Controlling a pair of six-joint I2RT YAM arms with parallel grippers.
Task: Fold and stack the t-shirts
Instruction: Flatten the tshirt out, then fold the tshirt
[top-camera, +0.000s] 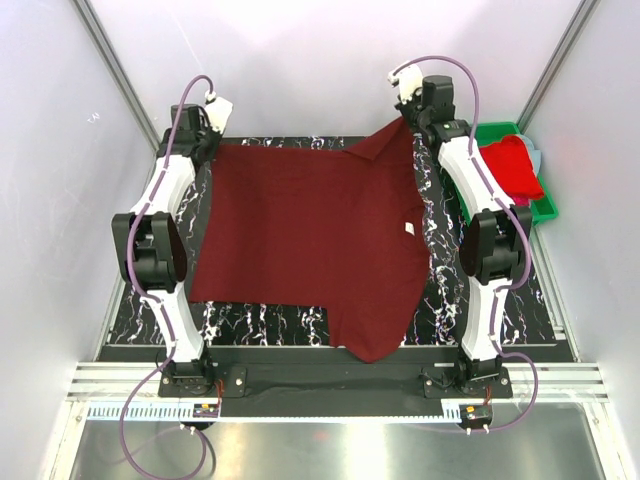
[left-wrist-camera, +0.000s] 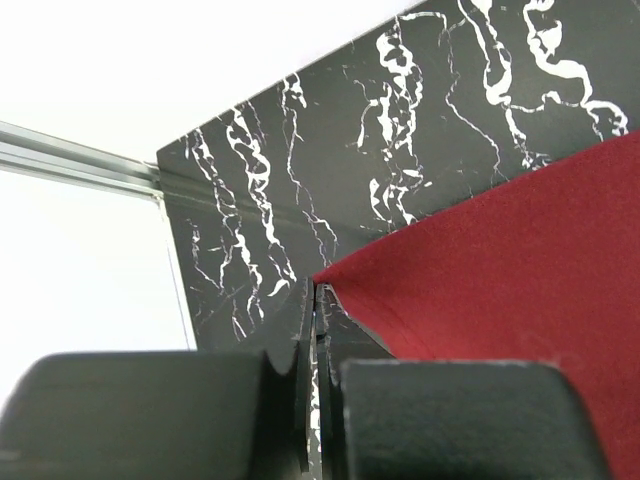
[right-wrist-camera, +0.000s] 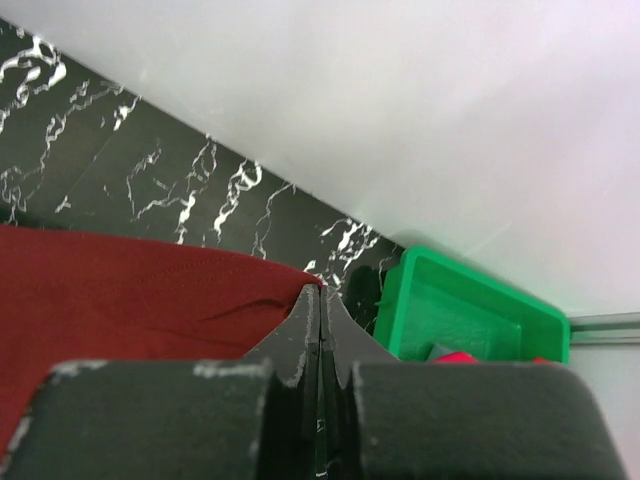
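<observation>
Both my arms reach far forward, left claw (left-wrist-camera: 318, 300) and right claw (right-wrist-camera: 320, 300) each pinching a far corner of the one maroon shirt (top-camera: 310, 240); one red shirt (top-camera: 512, 165) lies in the bin (top-camera: 545, 208) beside the right claw.

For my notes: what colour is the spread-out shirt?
The shirt is dark maroon, best seen from the top external view.

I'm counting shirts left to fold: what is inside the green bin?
A bright red t-shirt lies heaped in the green bin, filling most of it. A light blue cloth shows beside it.
</observation>
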